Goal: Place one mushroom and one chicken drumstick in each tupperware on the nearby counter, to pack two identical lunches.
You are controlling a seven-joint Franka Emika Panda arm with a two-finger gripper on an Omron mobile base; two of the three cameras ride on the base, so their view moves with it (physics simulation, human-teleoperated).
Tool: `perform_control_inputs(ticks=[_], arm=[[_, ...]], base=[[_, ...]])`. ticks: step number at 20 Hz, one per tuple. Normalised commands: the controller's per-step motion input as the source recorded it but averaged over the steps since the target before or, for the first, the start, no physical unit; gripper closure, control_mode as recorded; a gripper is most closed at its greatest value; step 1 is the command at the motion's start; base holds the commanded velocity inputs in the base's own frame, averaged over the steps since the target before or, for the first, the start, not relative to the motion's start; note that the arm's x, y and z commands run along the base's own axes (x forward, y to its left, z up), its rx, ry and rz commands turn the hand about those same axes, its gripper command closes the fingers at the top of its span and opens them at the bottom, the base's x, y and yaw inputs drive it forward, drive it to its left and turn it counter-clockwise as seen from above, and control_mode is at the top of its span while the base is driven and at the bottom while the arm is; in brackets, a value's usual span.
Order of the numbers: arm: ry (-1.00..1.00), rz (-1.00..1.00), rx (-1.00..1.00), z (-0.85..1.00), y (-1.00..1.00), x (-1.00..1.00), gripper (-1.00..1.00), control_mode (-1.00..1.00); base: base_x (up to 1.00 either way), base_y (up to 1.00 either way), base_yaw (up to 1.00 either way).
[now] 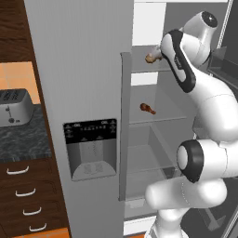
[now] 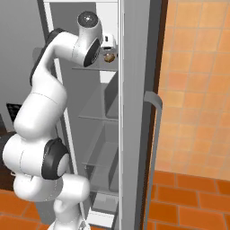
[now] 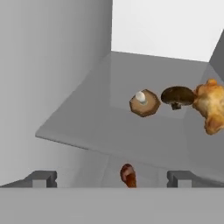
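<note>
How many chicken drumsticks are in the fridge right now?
2. One chicken drumstick lies on the upper shelf, at the right beside the two mushrooms. The other drumstick lies on the shelf below. The arm blocks part of the fridge, so more may be hidden.

I can read nothing: the dispenser panel (image 1: 90, 131), centre-left of my left base view, carries only blurred markings.
</note>
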Motion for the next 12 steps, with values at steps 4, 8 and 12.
perform_control_inputs(ticks=[4,8,12], arm=[[0.02,0.14,-0.1,-0.1,-0.09,0.28,-1.0,-1.0],[0.09,0.09,-0.01,-0.07,-0.11,0.35,-1.0,-1.0],[0.13,0.02,-0.03,-0.1,0.0,0.54,-1.0,-1.0]], base=[[0.0,0.0,0.0],[0.0,0.0,0.0],[0.0,0.0,0.0]])
